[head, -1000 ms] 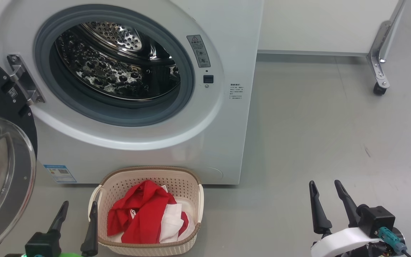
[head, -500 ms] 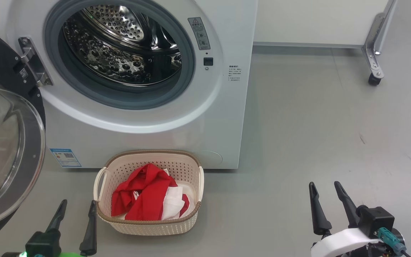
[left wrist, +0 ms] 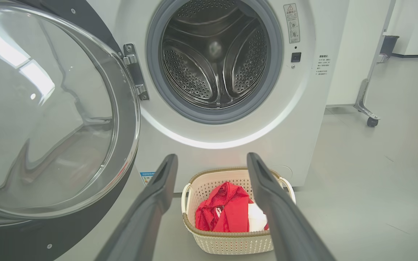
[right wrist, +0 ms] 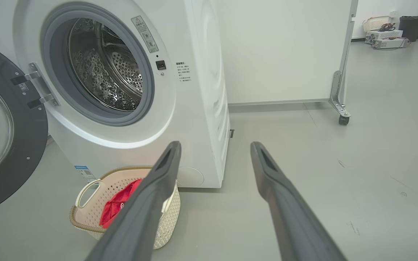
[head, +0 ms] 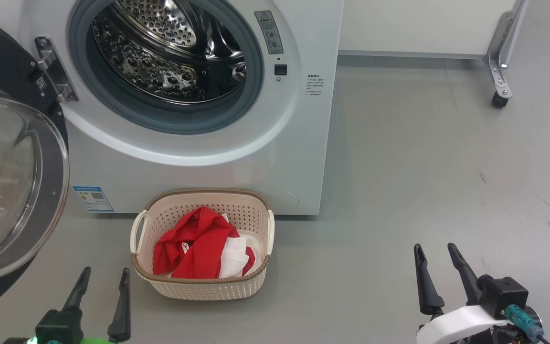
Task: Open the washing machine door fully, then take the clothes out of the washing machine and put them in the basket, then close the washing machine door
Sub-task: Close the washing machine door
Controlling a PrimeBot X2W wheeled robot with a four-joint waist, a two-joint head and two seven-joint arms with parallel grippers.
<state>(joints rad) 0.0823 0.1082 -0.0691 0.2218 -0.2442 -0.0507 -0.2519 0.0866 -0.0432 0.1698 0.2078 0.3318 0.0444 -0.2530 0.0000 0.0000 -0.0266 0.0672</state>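
head view: basket (head: 203, 192) long axis parallel to washing machine (head: 208, 174) front, end effectors (head: 105, 271) (head: 434, 246) released

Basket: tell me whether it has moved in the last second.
No. The basket keeps its place against the washer and its blue label; the view itself shifted.

No wording legible anywhere.
Washer (head: 208, 167) front, right of drum (head: 160, 71): grey warning label (head: 269, 32), triangle sign at top, pictograms below, txt too small.
Further right, same front: block of small dark print (head: 314, 85), several lines, unreadable.
Low left on front: blue-white label (head: 92, 198) w/ QR code, print too small.
Door (head: 3, 57) black rim, by hinge (head: 55, 71): white QR sticker (head: 41, 84), tiny, unreadable.
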